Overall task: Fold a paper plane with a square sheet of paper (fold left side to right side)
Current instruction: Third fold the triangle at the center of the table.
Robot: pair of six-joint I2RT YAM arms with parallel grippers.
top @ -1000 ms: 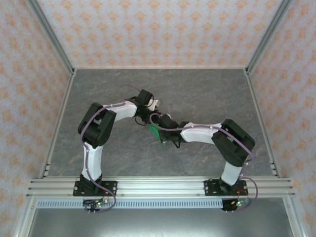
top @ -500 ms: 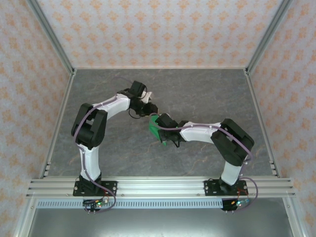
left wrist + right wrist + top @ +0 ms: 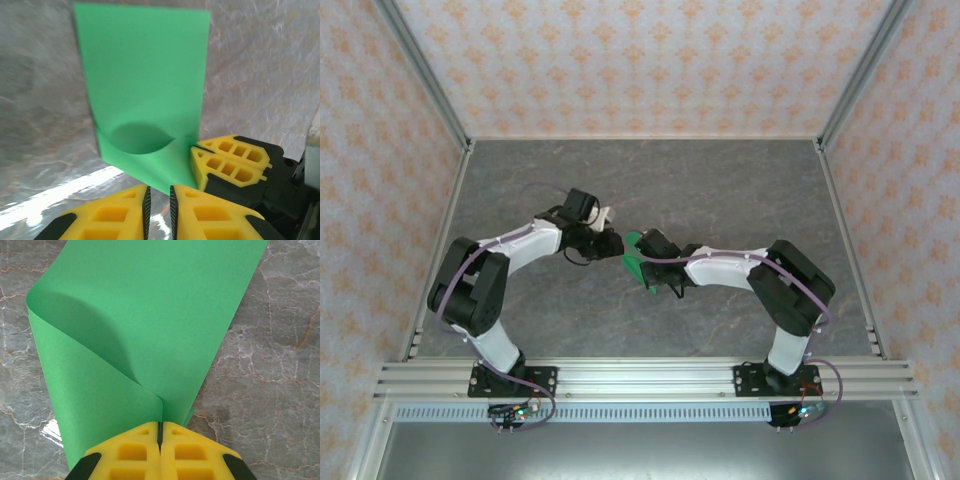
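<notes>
The square sheet of paper (image 3: 634, 266) is bright green and lies mid-table, curled loosely over itself with no sharp crease. In the right wrist view the sheet (image 3: 150, 315) has both layers pinched at their near corner by my right gripper (image 3: 160, 427), which is shut on it. The left wrist view has the paper (image 3: 145, 90) bulging just ahead of my left gripper (image 3: 158, 199). Its jaws stand a narrow gap apart, with the paper's corner tip at the mouth of the gap. The right gripper's yellow fingers (image 3: 227, 160) clamp the corner beside it. From above, the left gripper (image 3: 612, 243) is at the paper's left and the right gripper (image 3: 645, 250) is over it.
The grey marbled table (image 3: 740, 190) stretches free all round the paper. Patterned walls and metal posts (image 3: 420, 70) bound it at the back and sides. The aluminium rail (image 3: 640, 378) with both arm bases runs along the near edge.
My left arm has swung up and towards the near side, bringing its gripper from behind the paper to its left edge. The right gripper has kept its grip in place.
</notes>
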